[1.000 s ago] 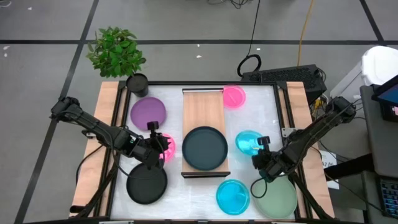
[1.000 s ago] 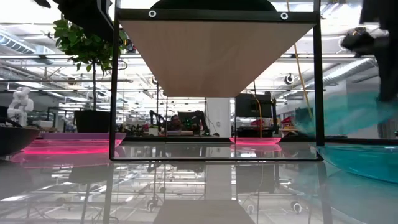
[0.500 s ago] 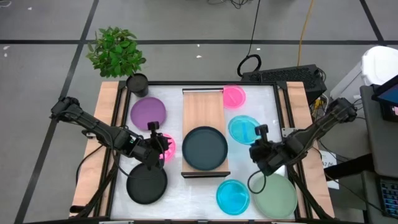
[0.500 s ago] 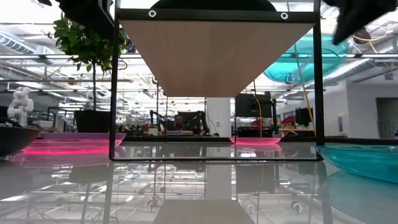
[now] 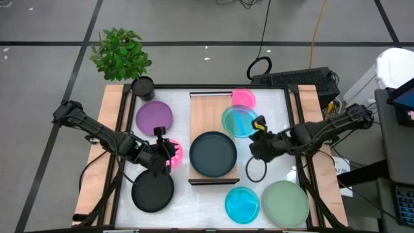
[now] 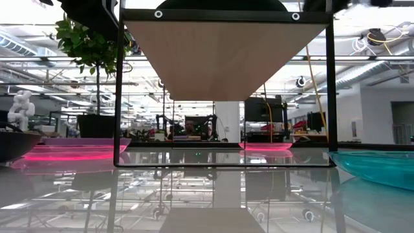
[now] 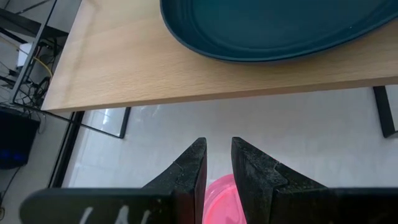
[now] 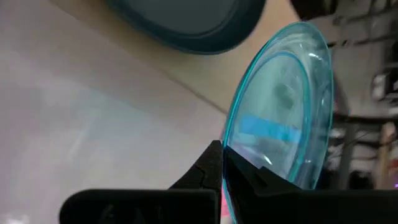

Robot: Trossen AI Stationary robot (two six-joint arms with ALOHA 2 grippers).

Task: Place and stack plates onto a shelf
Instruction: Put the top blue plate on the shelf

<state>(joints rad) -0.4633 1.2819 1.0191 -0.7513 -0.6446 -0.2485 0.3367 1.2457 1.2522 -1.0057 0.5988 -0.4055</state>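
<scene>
Since the earlier frames, the translucent cyan plate [image 5: 240, 121] has been carried leftward by the right gripper [image 5: 257, 129] from above the right side of the bench [image 5: 272, 103] to a position over the right edge of the shelf [image 5: 211, 110], beside the pink plate [image 5: 245, 98] at the far end. The plate rim is pinched between the right fingers [image 8: 214, 163], which are pressed together on it, and the plate is held tilted. A dark teal plate [image 5: 213, 154] is seated on the near half of the shelf. The left gripper [image 5: 163, 155] is positioned at the left of the shelf, high over a second pink plate [image 5: 174, 153]; its fingers [image 7: 189, 171] are set slightly apart, and the plate is not gripped. A purple plate [image 5: 154, 117] is located far left, a black plate [image 5: 152, 191] near left, a second cyan plate [image 5: 242, 203] near centre, and a sage-green plate [image 5: 286, 203] near right. A potted plant [image 5: 121, 53] is placed beyond the far-left corner.
</scene>
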